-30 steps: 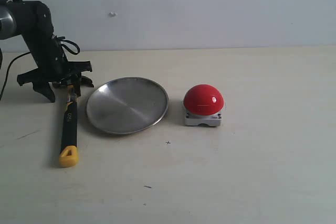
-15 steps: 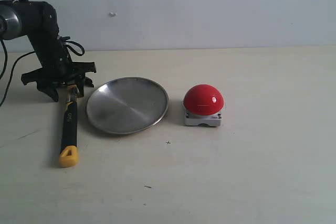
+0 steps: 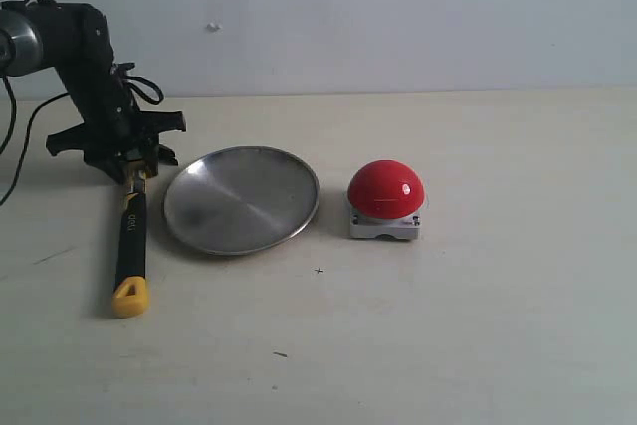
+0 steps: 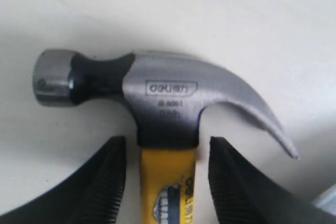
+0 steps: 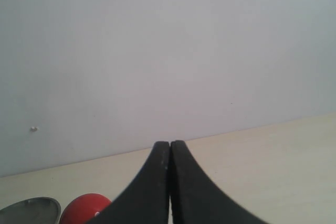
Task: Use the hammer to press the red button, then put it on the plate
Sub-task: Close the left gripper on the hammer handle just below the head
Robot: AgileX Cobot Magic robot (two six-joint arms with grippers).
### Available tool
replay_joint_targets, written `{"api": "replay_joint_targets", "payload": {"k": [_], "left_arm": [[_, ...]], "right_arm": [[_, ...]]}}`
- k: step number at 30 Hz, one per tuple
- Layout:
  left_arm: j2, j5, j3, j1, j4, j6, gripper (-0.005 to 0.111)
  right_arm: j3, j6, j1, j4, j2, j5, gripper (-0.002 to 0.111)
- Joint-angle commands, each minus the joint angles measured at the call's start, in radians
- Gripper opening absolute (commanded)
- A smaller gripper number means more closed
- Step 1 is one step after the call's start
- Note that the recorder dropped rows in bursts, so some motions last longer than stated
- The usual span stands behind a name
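Left gripper [image 4: 167, 148] straddles the neck of the hammer [image 4: 167, 90], just below its dark metal head. Its two ribbed black fingers [image 4: 107, 182] stand either side of the yellow-and-black handle. A thin strip of table shows on each side, so the jaws are open and nothing is gripped yet.

In the exterior view the hammer lies flat on the pale table [image 3: 478, 325] at the left of the scene, head toward the back wall and yellow handle end toward the camera. Just beside it, to the right, sits the plate [image 3: 239, 201], round and shiny, with nothing on it. Further right, apart from the plate's rim, is the red button [image 3: 385, 189] on its grey base (its look does not tell whether it has been pressed). Right gripper [image 5: 170, 144] is outside the exterior view, fingers pressed together and holding nothing.

As a judgement, the task appears to be at its very start. The hammer is not lifted, so grasping it, pressing the button and laying the hammer on the plate all look left to do.
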Motion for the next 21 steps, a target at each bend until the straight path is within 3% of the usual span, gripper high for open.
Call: {"api": "replay_joint_targets", "payload": {"k": [1, 12, 21], "left_arm": [[-0.001, -0.029, -0.007, -0.006, -0.034, 0.002, 0.048], [-0.001, 0.075, -0.007, -0.001, -0.03, 0.009, 0.048], [-0.001, 0.051, -0.007, -0.001, -0.03, 0.022, 0.048]], "right_arm": [[0.005, -0.004, 0.004, -0.006, -0.006, 0.002, 0.0], [0.005, -0.004, 0.004, -0.006, -0.006, 0.002, 0.0], [0.005, -0.004, 0.004, -0.006, -0.006, 0.002, 0.0]]}}
